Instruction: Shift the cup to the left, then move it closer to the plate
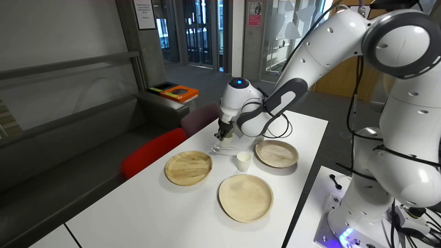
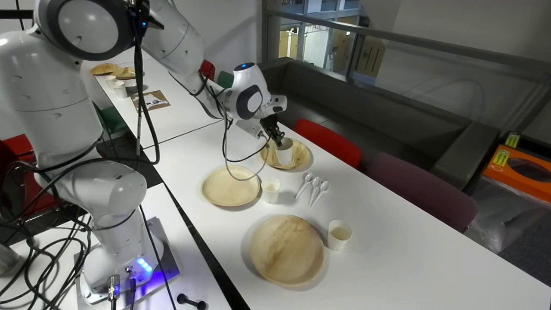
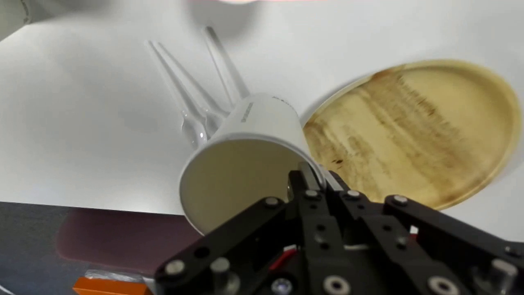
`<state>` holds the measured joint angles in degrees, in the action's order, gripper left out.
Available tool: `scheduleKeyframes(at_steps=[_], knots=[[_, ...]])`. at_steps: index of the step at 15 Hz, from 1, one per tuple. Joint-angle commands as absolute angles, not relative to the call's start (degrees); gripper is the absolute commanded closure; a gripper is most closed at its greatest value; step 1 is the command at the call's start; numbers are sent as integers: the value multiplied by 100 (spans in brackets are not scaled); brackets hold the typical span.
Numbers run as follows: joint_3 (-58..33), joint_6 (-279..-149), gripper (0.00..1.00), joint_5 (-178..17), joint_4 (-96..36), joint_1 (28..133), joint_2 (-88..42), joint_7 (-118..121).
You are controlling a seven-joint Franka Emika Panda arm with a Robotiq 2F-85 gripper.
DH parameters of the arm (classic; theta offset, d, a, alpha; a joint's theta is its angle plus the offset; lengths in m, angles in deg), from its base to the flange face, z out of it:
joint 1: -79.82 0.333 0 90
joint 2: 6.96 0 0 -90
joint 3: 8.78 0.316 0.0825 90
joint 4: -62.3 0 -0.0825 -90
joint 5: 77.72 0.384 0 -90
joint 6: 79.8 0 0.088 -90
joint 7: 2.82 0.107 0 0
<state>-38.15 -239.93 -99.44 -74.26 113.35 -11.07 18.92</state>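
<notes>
Wrist view — jaws nearly together, pinching rim of white cup (image 3: 249, 164) — one jaw inside, one outside.

Your gripper (image 3: 320, 176) looks like matt black metal with silvery bolt heads (image 3: 175, 267), the cup (image 3: 247, 166) like smooth, dull paper, the streaked plate (image 3: 425, 131) like satiny grained wood, the spoons (image 2: 316, 182) like glossy plastic, and your tabletop (image 2: 409, 254) smooth with a soft sheen.

In the wrist view, the plate (image 3: 413, 131) lies right of the cup (image 3: 245, 172), three spoons (image 3: 192, 128) left.
</notes>
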Motion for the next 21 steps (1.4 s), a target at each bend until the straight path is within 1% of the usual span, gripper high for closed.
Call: scheduleKeyframes(at_steps=[1, 2, 4, 6, 9, 11, 16, 21], knots=[[-2627, -23341, 99, -10569, -7911, 10730, -202, 2528], [-2364, -23233, 99, -10453, -7929, 10681, -164, 2541], [-1486, -23204, 99, -9855, -7862, 10210, -245, 2089], [-958, -23235, 99, -8988, -7759, 10021, -410, 1364], [-465, -23064, 99, -7425, -7553, 9869, -634, 50], [-304, -22982, 99, -6944, -7352, 9712, -807, -374], [-267, -23310, 99, -7745, -6751, 9365, -1626, 73], [-545, -23548, 99, -9189, -6163, 9715, -2472, 1168]])
